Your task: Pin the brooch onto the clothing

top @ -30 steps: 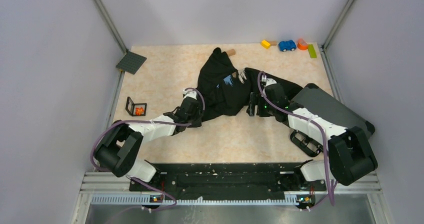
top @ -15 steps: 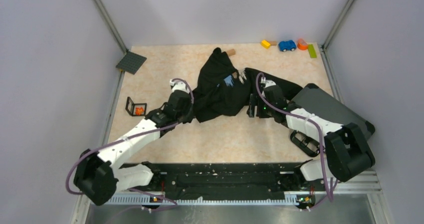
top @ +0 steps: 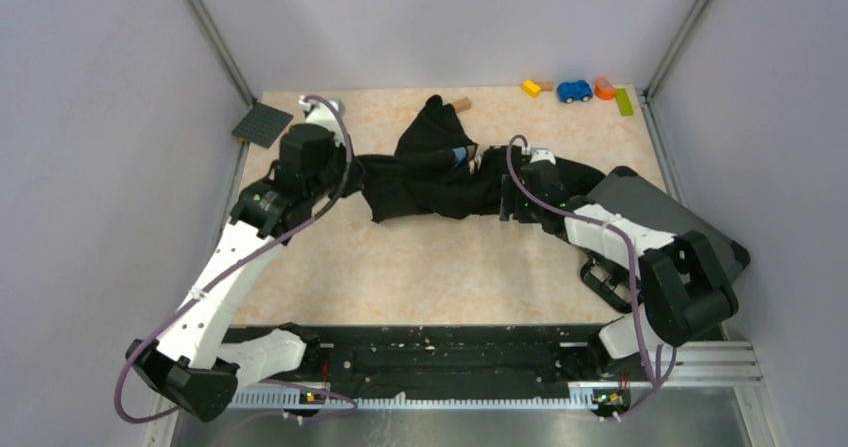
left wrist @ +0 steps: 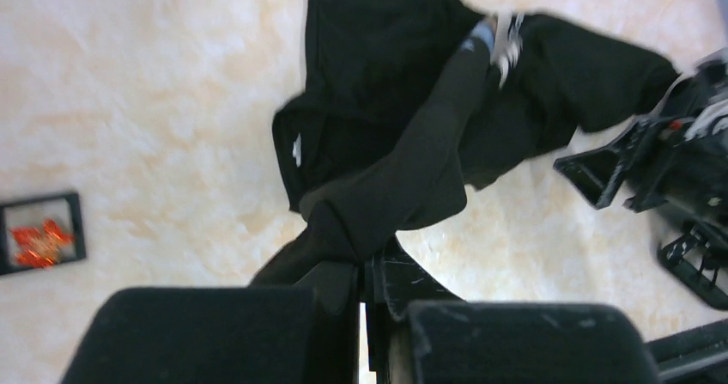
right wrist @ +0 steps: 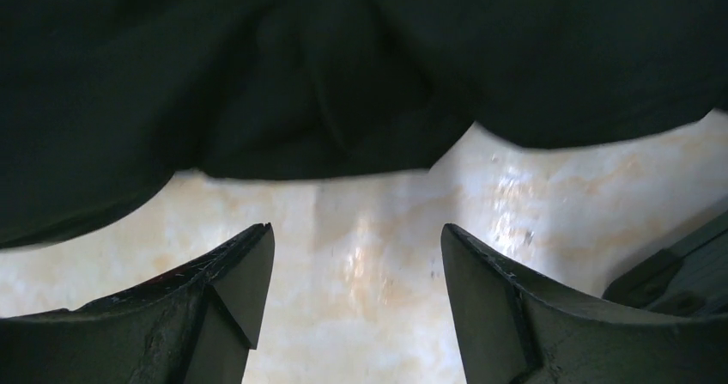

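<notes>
Black fabric T-shirt with blue-white print, crumpled on the surface, one fold clamped in left fingers, tiny orange-red brooch apart, inside black-framed clear box.

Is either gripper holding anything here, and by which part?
The left gripper is shut on the T-shirt, pinching a bunched fold at the cloth's edge. The right gripper is open and holds nothing.

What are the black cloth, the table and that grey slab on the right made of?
The T-shirt looks like soft matte fabric, likely cotton; it bunches and drapes in folds. The tabletop is probably hard, smooth laminate with a beige marbled print; it glints faintly. The grey case seems to be rigid matte plastic, flat with rounded corners.
</notes>
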Controlling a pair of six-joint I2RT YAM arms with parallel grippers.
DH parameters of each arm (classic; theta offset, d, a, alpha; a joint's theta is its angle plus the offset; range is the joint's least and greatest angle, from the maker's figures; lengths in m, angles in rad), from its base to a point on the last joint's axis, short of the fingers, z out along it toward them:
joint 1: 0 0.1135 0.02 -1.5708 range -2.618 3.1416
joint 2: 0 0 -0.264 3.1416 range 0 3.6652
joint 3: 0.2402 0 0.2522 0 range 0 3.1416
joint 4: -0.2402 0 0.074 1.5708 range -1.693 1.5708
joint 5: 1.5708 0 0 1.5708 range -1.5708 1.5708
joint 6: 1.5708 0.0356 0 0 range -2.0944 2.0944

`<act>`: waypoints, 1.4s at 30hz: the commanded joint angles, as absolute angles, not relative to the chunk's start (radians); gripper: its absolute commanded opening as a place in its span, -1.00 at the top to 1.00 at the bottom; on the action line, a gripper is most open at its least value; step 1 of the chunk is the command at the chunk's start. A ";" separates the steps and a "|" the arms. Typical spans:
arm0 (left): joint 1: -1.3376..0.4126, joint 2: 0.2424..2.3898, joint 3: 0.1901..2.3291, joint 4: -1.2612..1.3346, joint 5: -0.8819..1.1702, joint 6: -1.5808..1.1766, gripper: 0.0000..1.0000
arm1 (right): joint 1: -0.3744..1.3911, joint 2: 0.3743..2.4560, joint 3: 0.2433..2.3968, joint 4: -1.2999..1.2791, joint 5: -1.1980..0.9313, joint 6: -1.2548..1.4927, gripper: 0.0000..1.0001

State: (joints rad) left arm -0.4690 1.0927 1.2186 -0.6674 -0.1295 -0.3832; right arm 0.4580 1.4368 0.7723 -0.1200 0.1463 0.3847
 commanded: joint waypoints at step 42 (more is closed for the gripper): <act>-0.277 0.938 0.982 -0.462 -0.445 -0.179 1.00 | 0.442 1.500 1.202 -0.193 0.424 0.159 0.97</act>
